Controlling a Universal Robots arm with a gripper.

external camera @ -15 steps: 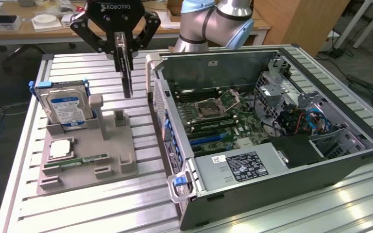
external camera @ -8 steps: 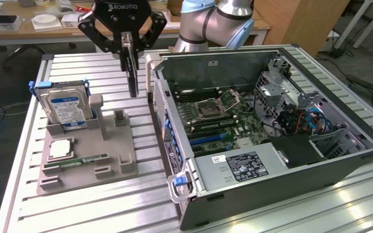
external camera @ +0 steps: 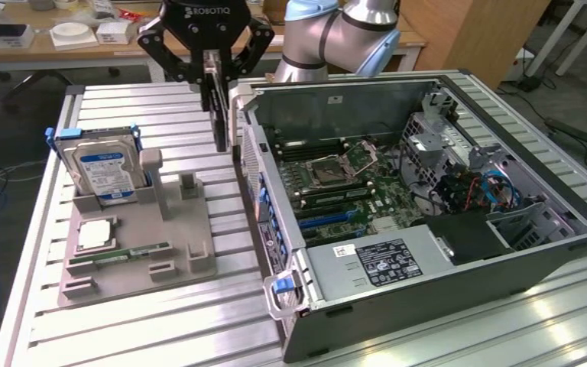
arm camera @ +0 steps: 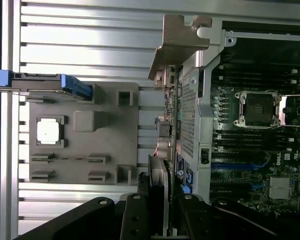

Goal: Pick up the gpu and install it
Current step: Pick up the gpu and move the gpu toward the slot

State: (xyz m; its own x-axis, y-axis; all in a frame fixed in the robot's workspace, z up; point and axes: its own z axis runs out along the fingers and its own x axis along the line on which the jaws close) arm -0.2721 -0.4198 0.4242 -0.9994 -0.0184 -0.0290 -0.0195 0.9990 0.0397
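Narrowly parted claw (external camera: 213,67) grips the upright gpu (external camera: 219,115).

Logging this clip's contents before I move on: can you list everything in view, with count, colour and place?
gpu: one, dark with a silvery bracket, hanging upright in the gripper, by the case's edge
computer case: one, dark grey, open, on the exterior view's right
motherboard: one, green, inside the case
power supply: one, silver, inside the case
holder tray: one, grey, on the table at the exterior view's left
hard drive: one, silver with a blue label, upright in the tray
processor chip: one, silver, flat in the tray
memory stick: one, green, on its long edge in the tray
table: one, silver, slatted, under everything
arm: one, silver and light blue, behind the case
gripper: one, black, shut on the gpu
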